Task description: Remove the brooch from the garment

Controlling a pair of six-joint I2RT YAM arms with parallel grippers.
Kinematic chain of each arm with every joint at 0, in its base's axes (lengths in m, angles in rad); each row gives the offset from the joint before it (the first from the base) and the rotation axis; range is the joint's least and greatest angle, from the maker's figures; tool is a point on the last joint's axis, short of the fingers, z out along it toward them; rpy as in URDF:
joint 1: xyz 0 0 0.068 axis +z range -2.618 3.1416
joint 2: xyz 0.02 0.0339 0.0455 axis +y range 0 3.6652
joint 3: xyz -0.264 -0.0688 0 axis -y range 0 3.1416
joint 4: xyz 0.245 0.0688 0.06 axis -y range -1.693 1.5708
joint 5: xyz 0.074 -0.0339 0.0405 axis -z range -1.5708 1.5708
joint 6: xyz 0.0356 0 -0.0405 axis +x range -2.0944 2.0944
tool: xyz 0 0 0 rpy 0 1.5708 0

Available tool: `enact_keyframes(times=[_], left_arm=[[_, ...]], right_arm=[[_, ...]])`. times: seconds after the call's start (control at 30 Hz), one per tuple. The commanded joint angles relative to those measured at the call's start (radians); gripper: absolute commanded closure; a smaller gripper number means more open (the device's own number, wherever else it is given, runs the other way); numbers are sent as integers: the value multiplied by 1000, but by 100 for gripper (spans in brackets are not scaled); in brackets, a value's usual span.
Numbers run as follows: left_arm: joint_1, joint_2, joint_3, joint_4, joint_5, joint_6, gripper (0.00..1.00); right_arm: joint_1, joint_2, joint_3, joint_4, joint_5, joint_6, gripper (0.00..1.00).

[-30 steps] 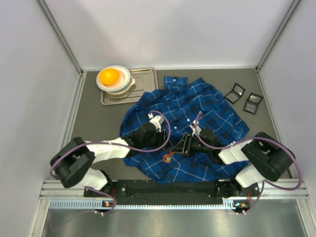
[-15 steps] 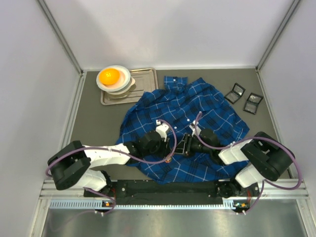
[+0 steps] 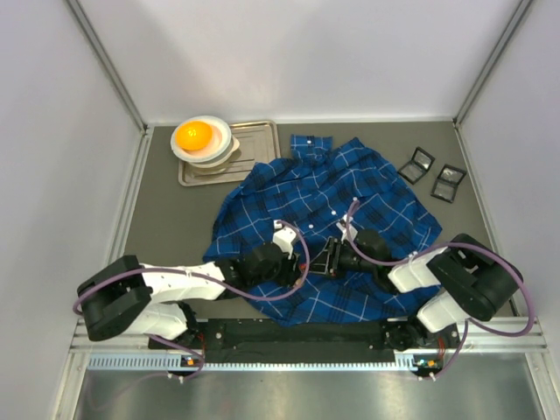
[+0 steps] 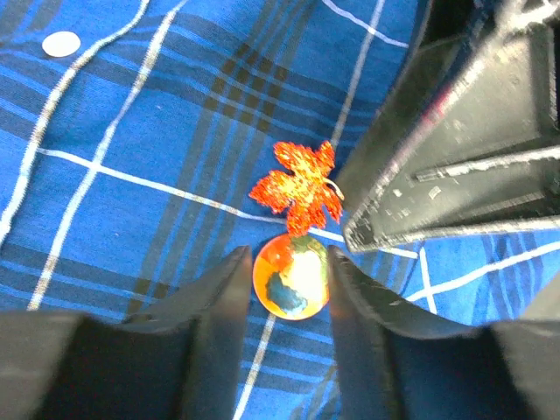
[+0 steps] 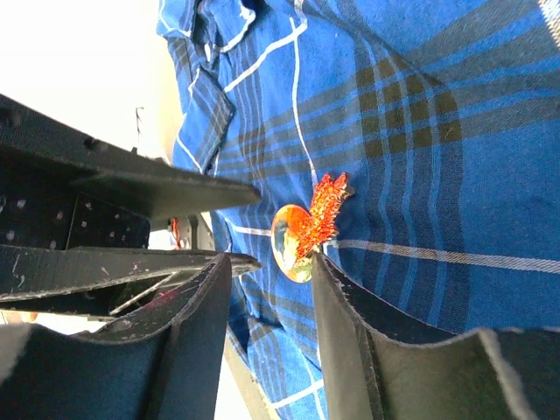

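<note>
Top: shirt spread flat mid-counter, collar at the far side. My left claw and right claw are both low over its near part, tips facing each other, close together. Tray with bowl at far left; two black cases at far right, off the shirt.

Left wrist: brooch lies on the plaid, orange leaf above, round orange-and-blue bead below. The bead sits right between my left fingers, one tight at each side. I can't tell if I'm pinching it or just flanking it. Right claw is the black bulk at upper right, just beside the leaf. White button at upper left.

Right wrist: right claw spread, nothing in it. Brooch is on the shirt just past the tips, in line with the gap. Left claw's black fingers come in from the left.
</note>
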Motion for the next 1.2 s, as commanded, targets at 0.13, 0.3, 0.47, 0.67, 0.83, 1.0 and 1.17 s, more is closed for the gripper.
enact_keyframes(times=[0.13,0.3,0.47,0.67,0.83,1.0,1.17], left_arm=[[-21,-42,67,-101,-66,-298,66],[-19,-30,133,-233,-41,-478,65],[-16,-13,173,-270,-63,-523,64],[62,30,142,-209,17,-535,60],[114,76,101,-52,145,-533,65],[145,129,104,8,176,-535,66],[169,188,117,34,227,-526,66]], right_arm=[[-10,-85,24,-88,103,-39,59],[-9,-157,42,-250,181,-60,59],[-9,-264,54,-438,258,-118,59],[25,-297,139,-580,276,-257,62],[52,-263,160,-584,289,-269,69],[72,-206,208,-599,276,-290,71],[86,-183,228,-620,289,-287,71]])
